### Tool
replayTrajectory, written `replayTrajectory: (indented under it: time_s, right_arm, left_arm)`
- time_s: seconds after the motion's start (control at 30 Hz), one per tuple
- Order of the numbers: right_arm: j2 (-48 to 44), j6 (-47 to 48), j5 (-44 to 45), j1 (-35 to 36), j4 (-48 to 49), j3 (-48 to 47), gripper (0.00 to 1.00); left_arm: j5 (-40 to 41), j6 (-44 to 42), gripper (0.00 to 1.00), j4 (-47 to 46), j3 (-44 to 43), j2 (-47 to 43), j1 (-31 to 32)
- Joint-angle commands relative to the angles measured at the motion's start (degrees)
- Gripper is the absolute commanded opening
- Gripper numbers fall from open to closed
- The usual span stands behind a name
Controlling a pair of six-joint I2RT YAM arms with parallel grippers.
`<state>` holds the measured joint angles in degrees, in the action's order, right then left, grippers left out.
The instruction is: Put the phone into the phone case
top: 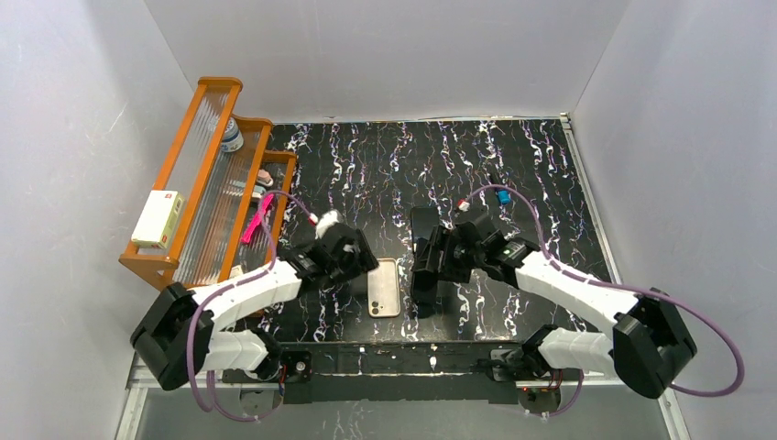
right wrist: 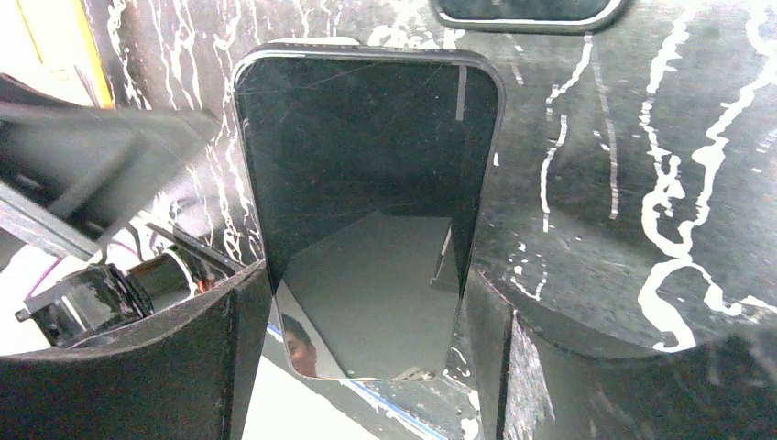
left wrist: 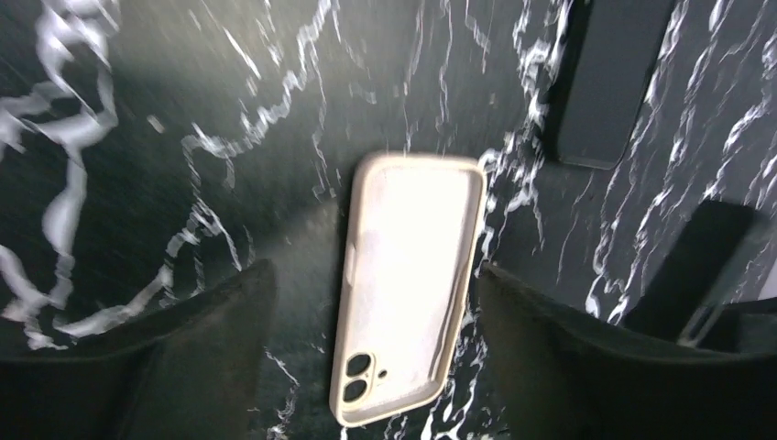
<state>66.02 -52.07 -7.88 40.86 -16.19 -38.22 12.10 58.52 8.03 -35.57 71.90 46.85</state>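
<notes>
The pale beige phone case (top: 384,287) lies open side up on the black marbled table, its camera cutout toward the near edge. In the left wrist view the case (left wrist: 408,289) sits between my two dark fingers. My left gripper (top: 353,255) is open and hovers over the case (left wrist: 376,275), not touching it. My right gripper (top: 424,275) is shut on the black phone (right wrist: 366,211) and grips its long edges near one end, just right of the case. The phone's glossy screen faces the right wrist camera. The held phone also shows in the left wrist view (left wrist: 687,266).
A second flat black slab (top: 423,220) lies on the table behind the right gripper and shows in the left wrist view (left wrist: 609,78). An orange rack (top: 206,183) with a white box (top: 158,218) and a bottle (top: 232,136) stands at the left. A small blue connector (top: 502,195) lies at the back right.
</notes>
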Motion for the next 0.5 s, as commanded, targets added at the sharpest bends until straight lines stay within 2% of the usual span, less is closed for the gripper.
replayTrajectory:
  time_s: [0.0,0.03,0.07,0.27,0.47]
  right_arm:
    - [3.41,0.21,-0.48,3.91,5.0,-6.05,0.47]
    - [4.42,0.07,-0.28,4.75,5.37,-6.86,0.47]
    - [5.44,-0.03,-0.11,5.58,5.69,-7.66,0.48]
    - [13.0,-0.18,0.46,9.7,6.39,-13.35,0.48]
    - [19.38,-1.44,1.62,13.17,7.38,-17.08,0.48]
  left_arm:
    - [-5.92,-6.25,0.9,4.75,-4.62,-6.22,-8.87]
    - [-6.16,-8.61,0.97,6.63,-6.52,-7.15,-10.01]
    - [-6.39,-9.74,0.98,8.83,-8.59,-7.96,-11.01]
    - [-3.58,-18.81,0.98,20.49,-20.74,-13.06,-12.48]
    - [0.07,-22.09,0.98,24.15,-22.95,-20.11,-12.49]
